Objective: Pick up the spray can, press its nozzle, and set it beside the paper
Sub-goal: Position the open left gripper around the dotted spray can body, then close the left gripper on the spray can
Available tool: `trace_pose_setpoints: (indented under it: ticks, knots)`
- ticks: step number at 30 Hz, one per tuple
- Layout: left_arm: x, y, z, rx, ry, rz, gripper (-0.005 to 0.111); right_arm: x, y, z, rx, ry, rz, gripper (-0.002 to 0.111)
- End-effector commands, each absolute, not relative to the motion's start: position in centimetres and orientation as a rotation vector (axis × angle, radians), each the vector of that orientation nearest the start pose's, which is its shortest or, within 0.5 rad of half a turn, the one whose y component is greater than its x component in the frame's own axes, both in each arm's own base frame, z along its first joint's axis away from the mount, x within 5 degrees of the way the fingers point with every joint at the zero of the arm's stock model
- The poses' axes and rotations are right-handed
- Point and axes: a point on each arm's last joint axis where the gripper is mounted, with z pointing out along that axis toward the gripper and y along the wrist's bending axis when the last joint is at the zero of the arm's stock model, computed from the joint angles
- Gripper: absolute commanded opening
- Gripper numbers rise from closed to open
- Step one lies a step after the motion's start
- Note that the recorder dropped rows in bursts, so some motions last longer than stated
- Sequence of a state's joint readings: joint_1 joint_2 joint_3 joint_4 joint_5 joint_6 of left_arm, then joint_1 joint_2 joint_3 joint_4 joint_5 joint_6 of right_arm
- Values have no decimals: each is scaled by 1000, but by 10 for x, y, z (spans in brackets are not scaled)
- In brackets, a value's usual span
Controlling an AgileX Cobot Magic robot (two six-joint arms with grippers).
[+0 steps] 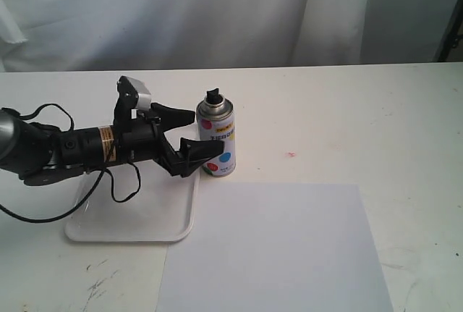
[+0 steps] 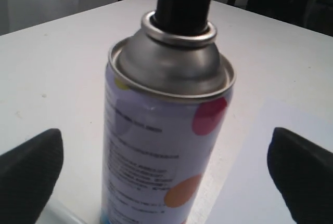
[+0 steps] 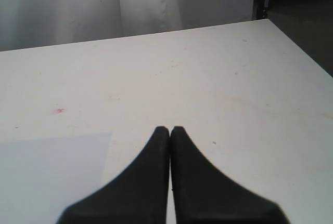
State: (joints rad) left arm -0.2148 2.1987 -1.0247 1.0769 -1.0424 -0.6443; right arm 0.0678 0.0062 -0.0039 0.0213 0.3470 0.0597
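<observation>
The spray can stands upright on the table, just off the tray's corner and close to the far edge of the paper. Its black nozzle sits on top. My left gripper is open, one finger on each side of the can body, not touching it. In the left wrist view the can and its nozzle fill the middle, with the black fingers far out at both sides. My right gripper is shut and empty above bare table, near a corner of the paper.
A glossy white tray lies under my left arm, left of the paper. A small red mark is on the table right of the can. White curtains hang behind the table's far edge.
</observation>
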Motion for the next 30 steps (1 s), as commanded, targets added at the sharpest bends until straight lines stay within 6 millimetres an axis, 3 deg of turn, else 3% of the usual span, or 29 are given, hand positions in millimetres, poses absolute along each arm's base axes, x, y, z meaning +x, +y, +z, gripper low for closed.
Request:
trace_pose_setpoints:
  ticks: [1, 10, 20, 30]
  knots:
    - [370, -154, 88, 831, 1718, -950, 100, 53, 4, 182, 14, 1831, 109, 0]
    - [374, -159, 77, 815, 1693, -995, 100, 53, 4, 182, 14, 1831, 109, 0]
    - [377, -176, 84, 853, 1644, -1001, 100, 53, 4, 182, 14, 1831, 109, 0]
    - [383, -174, 83, 790, 1682, -956, 100, 53, 4, 182, 14, 1831, 109, 0]
